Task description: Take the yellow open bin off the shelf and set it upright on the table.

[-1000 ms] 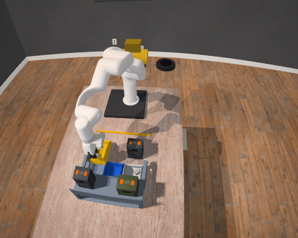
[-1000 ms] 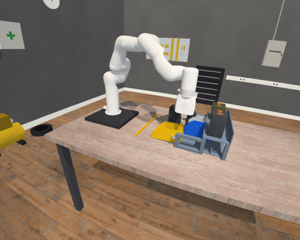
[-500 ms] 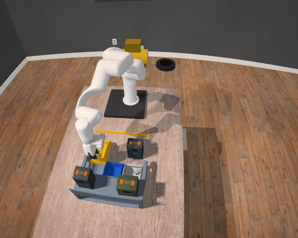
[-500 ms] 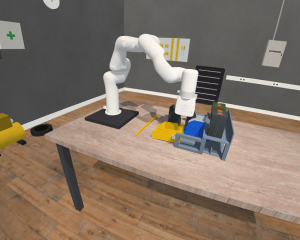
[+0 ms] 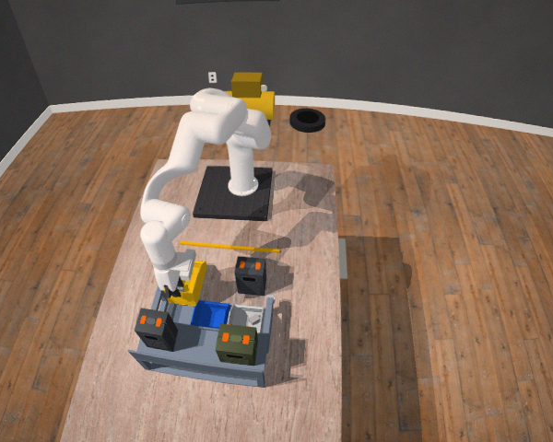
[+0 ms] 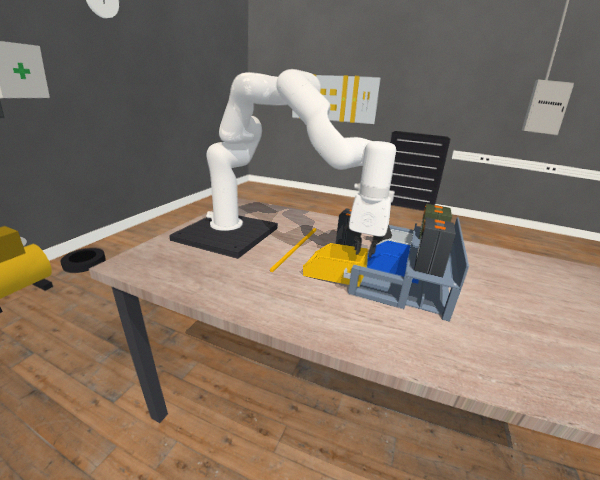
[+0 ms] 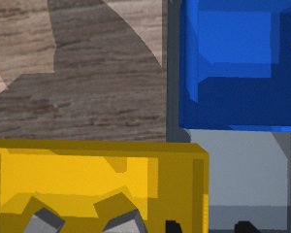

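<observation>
A: Fingers? State of the gripper (image 5: 174, 290) (image 6: 365, 251) (image 7: 209, 226)?
B: Part-open, not clamped. Wrist cam: one tip inside the yellow open bin (image 5: 198, 285) (image 6: 326, 266) (image 7: 87, 180), other past its shelf-side wall, gaps visible. No grip AFAICT.
A: Bin pos?
B: Mostly out over the table (image 5: 305, 404) (image 6: 238, 299) (image 7: 112, 97), shelf-side end still at the grey shelf (image 5: 195, 337) (image 6: 378, 298) (image 7: 172, 97). Can't tell if the base touches wood.
A: So how to finish?
B: IMO: center on the wall, close square, check grip, then ease it out level, low & slow. Tip it and the grey parts (image 7: 44, 220) slide. Keep off the blue bin (image 5: 210, 314) (image 6: 388, 258) (image 7: 233, 39), it's right beside. Set down short of the yellow strip (image 5: 229, 247) (image 6: 292, 250) and away from the dark case on the table (image 5: 251, 275) (image 6: 336, 225).
A: Which cam for what?
B: Wrist: parts in the bin + tips either side of the wall; ext hides the parts. Top: lateral room to that case, plus the white bin (image 5: 233, 314) (image 6: 401, 236) w/ its contents; wrist has neither. Ext: bin's side profile, best for height/tilt, tho shelf end hides its far end.
</observation>
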Robot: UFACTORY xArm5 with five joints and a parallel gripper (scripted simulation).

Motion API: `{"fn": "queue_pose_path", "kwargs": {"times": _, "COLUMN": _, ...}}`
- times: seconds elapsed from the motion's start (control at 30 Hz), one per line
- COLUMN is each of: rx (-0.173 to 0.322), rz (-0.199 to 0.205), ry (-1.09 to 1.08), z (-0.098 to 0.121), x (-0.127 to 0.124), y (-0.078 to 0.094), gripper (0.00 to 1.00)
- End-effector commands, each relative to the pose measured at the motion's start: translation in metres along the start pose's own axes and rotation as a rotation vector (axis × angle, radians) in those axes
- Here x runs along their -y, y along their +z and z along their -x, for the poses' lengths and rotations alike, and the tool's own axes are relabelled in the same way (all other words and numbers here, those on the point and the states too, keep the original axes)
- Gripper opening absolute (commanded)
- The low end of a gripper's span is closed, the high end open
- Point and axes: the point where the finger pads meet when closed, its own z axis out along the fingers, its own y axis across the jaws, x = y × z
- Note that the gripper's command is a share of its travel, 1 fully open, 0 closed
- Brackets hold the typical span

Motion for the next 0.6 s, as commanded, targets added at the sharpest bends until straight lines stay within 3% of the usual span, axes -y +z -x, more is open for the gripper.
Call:
{"fn": "queue_pose_path", "kwargs": {"times": 0.0, "rx": 0.002, "rz": 0.004, "ry": 0.0, "z": 0.0003, "x": -0.0013, "y": 0.0001, "gripper": 0.34}}
{"fn": "queue_pose_path", "kwargs": {"times": 0.57, "rx": 0.002, "rz": 0.004, "ry": 0.0, "z": 0.0003, "x": -0.0014, "y": 0.0091, "gripper": 0.34}}
